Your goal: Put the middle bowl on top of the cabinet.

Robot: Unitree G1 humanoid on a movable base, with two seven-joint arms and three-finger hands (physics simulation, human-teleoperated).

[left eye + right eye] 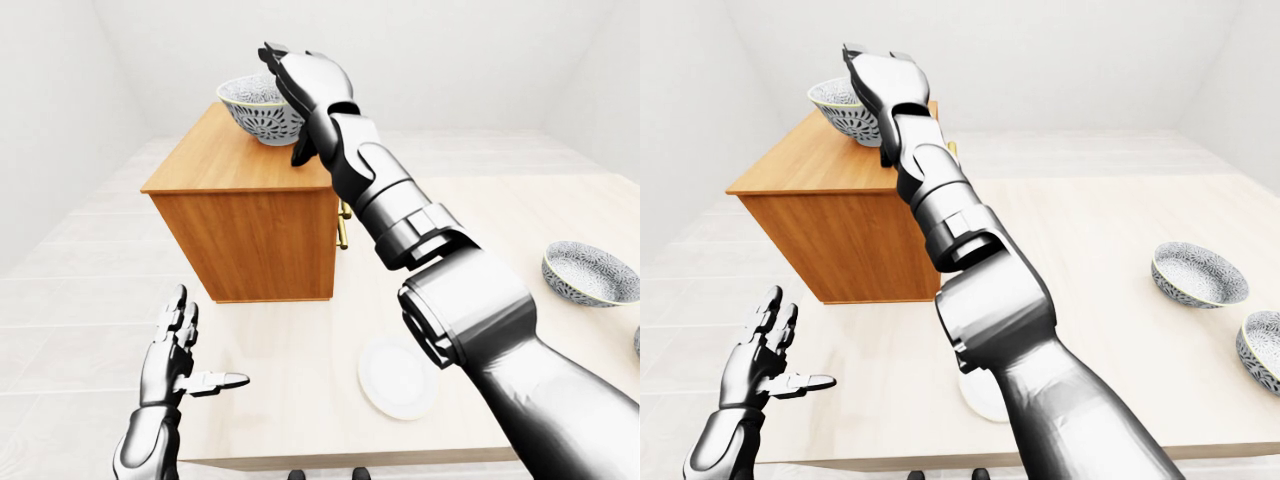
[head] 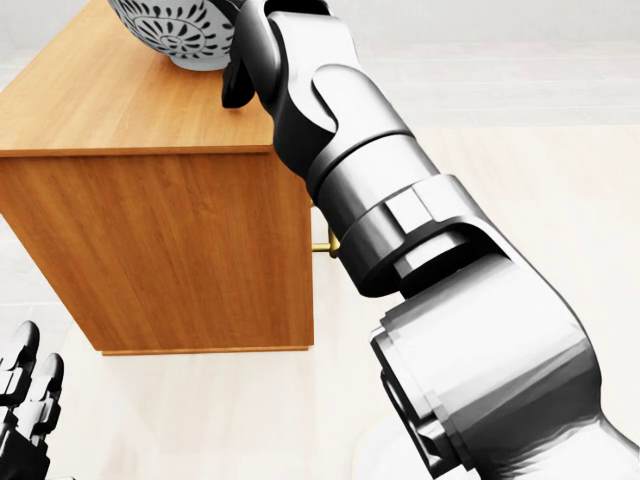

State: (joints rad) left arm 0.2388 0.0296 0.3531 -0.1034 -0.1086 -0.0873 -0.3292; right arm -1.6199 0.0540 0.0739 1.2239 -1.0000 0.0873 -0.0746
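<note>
No legible txt, nos. or logos in any view.
Only markings are decoration: patterned bowl [image 1: 255,112] has a dark petal/dot print on white, no letters. Same print on second bowl [image 1: 1198,273] and third bowl [image 1: 1262,352]. Cabinet [image 1: 240,235] is plain wood grain w/ no label or sticker. Plate [image 1: 398,378] is plain white.
</note>
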